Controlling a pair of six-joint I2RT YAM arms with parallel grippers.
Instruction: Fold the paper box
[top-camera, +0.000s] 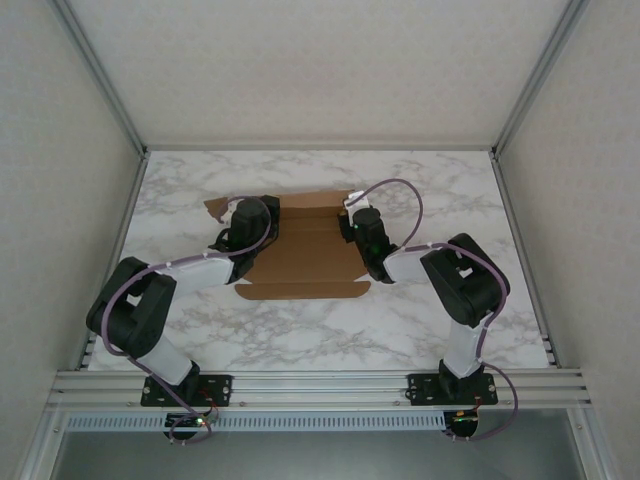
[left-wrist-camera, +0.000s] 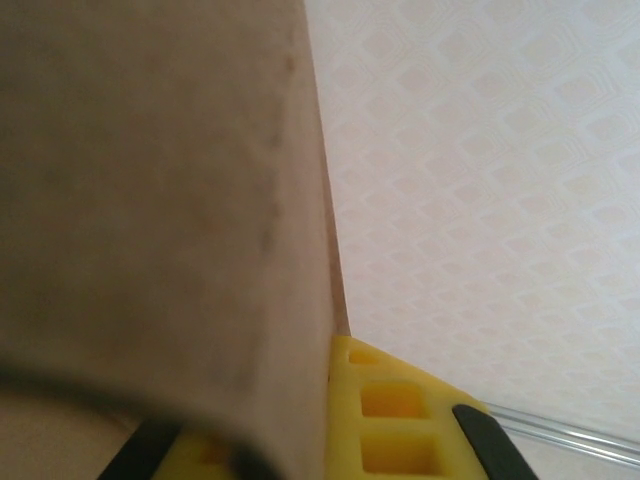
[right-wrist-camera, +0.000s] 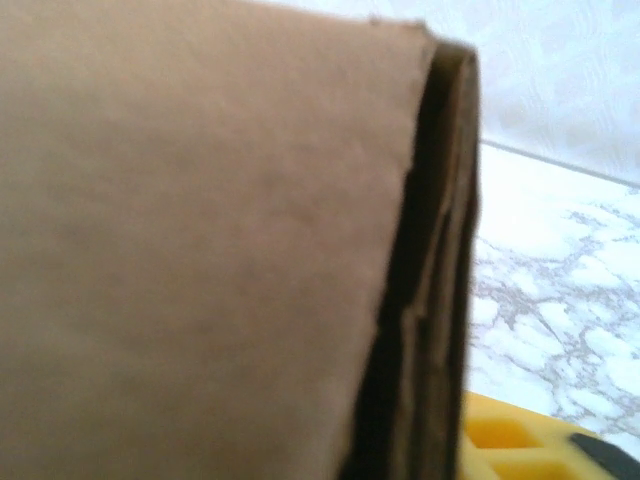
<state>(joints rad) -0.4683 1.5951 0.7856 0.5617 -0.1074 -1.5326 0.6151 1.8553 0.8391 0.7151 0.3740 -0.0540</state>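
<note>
Across the frame's upper half, pale patterned walls (top-camera: 300, 70) enclose a white marbled table (top-camera: 300, 330). At centre frame the brown box (top-camera: 305, 255) lies mostly flat on it. The left gripper (top-camera: 232, 220), at the box's left edge, is clamped on cardboard. The right gripper (top-camera: 352, 218) is at the box's upper right corner; it stands open, but I cannot tell how wide.

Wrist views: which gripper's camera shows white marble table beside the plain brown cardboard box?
The right gripper: white marble table shows beside the plain brown cardboard box. The left gripper sees a pale patterned wall.
</note>
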